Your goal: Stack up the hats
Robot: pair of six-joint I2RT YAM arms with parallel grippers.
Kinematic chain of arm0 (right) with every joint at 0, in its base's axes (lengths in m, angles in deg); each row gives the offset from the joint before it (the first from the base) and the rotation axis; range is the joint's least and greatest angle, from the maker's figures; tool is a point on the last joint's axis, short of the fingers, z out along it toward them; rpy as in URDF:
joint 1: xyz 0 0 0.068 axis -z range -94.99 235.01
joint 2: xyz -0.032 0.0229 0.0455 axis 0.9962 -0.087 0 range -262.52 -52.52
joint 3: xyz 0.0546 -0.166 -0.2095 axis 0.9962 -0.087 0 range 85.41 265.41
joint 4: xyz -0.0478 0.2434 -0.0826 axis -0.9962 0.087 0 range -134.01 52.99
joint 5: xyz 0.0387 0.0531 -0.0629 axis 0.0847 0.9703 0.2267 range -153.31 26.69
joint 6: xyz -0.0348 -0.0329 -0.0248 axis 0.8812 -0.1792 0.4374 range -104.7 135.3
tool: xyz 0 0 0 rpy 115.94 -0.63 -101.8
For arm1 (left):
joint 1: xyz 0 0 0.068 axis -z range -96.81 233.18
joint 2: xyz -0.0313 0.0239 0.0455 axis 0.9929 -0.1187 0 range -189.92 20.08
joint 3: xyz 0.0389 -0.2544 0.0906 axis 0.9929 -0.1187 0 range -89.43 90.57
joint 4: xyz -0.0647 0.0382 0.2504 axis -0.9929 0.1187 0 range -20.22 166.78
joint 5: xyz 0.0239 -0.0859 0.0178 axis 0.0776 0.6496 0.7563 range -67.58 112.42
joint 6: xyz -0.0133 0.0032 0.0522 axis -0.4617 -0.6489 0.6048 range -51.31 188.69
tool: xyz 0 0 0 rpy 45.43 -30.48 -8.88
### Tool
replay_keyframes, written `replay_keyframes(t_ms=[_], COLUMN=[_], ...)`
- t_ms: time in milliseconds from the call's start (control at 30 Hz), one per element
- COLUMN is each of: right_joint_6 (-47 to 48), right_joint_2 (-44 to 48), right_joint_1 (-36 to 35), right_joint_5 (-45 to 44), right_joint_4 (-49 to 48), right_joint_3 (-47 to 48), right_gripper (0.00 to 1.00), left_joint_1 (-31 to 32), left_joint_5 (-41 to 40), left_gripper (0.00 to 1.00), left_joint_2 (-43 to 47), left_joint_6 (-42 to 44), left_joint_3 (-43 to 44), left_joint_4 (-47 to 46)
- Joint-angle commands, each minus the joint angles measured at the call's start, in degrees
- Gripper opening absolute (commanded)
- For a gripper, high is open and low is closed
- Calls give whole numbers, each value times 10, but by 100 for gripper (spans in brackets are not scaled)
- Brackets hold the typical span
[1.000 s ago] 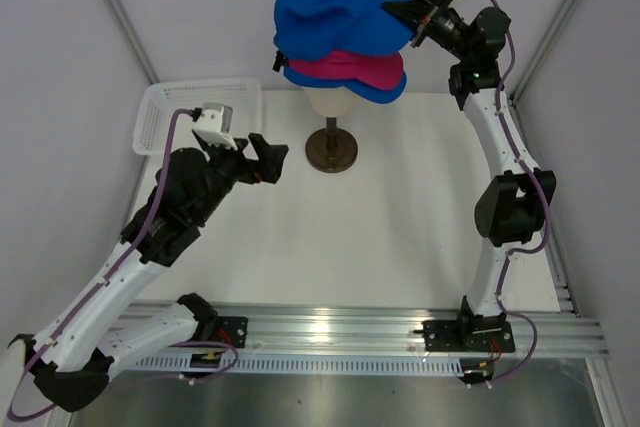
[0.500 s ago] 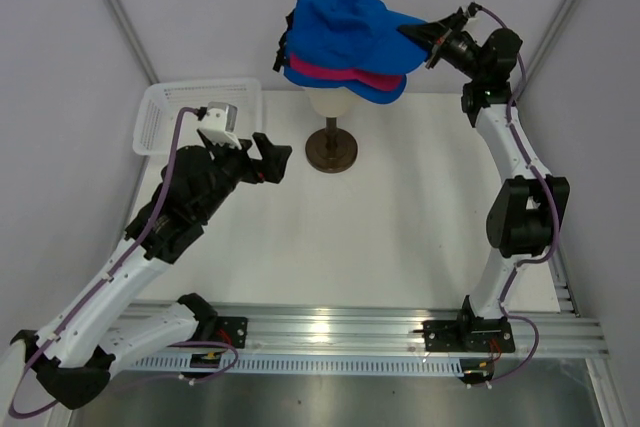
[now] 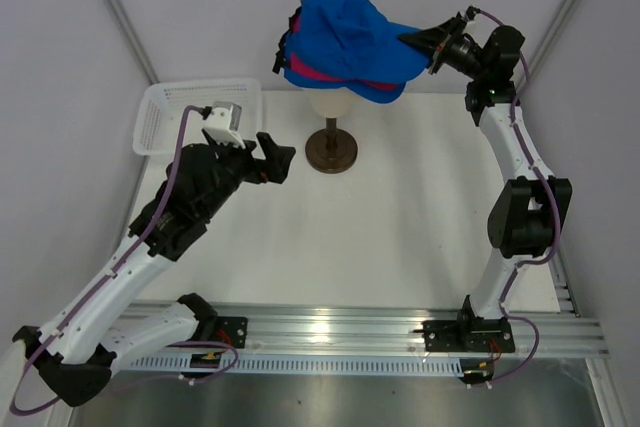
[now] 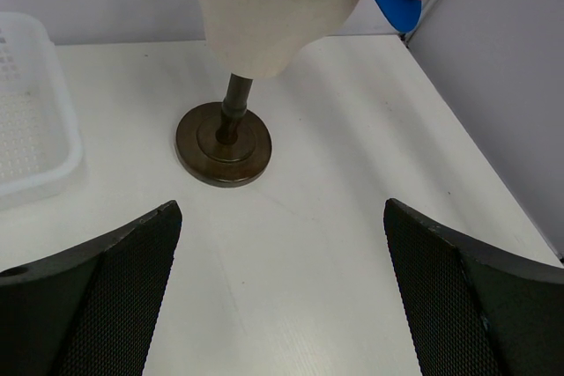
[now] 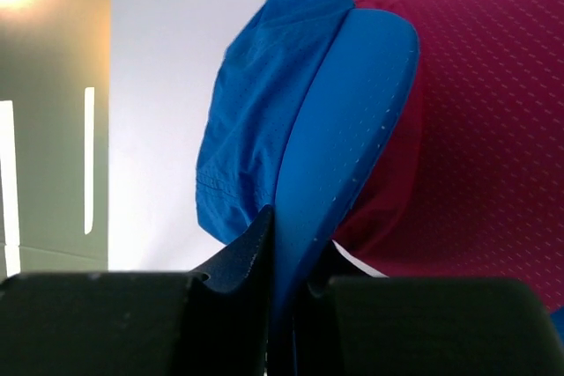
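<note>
Three hats stacked on a mannequin head, uppermost brim pinched from the right.

Crowned by the top blue hat [image 3: 345, 32], with the pink hat [image 3: 303, 69] showing as a band beneath and the lower blue hat [image 3: 385, 88] poking its brim out underneath at the right. Perched together on the cream mannequin head [image 3: 330, 104], carried on a dark stand [image 3: 331, 150] with a round base on the white table [image 3: 400, 237]. Gripped at the top blue hat's brim by the right gripper [image 3: 415, 39], both fingers pressed against the fabric in the wrist view. Farther out to the left, well apart from the stand and facing it: left gripper [image 4: 282, 253], jaws spread wide, holding nothing. Beyond that, at the far left corner, a white mesh basket [image 3: 160, 112].
</note>
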Motion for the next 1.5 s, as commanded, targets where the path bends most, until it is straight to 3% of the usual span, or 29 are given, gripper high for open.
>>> replay_keyframes(t_ms=[0, 133, 367, 500, 600, 700, 733, 800, 933, 1133, 1467], right_joint_6=[-38, -113, -123, -134, -107, -50, -44, -27, -45, -137, -143], right_joint_2=[-31, -76, -164, -171, -141, -126, -123, -119, -119, -141, -155], right_joint_1=[1, -15, -50, -57, -58, -55, -54, -48, -36, -29, -22], right_joint_5=[18, 16, 19, 18, 7, 11, 11, 16, 18, 14, 23], right_joint_4=[-47, -100, -19, -20, -8, 48, 55, 70, 46, -102, -104], right_joint_3=[56, 154, 336, 299, 245, 247, 246, 245, 230, 218, 228], right_gripper=[14, 11, 14, 10, 10, 10, 11, 11, 11, 12, 13], left_joint_1=[-3, -4, -5, -7, -43, -155, -212, -241, -249, -254, -255], left_joint_5=[13, 7, -6, -42, -77, -24, 39, 90, 134, 225, 264], left_gripper=[100, 99, 100, 99, 99, 100, 99, 97, 97, 97, 90], left_joint_2=[2, 6, 10, 9, 10, 6, 0, -12, -89, -218, -387], left_joint_6=[-12, -13, 6, 10, -35, -118, -151, -161, -161, -219, -228], left_joint_3=[18, 17, 12, 16, 30, 42, 43, 49, 129, 215, 398], left_joint_4=[-17, -27, -53, -53, -47, -58, -93, -137, -142, -171, -79])
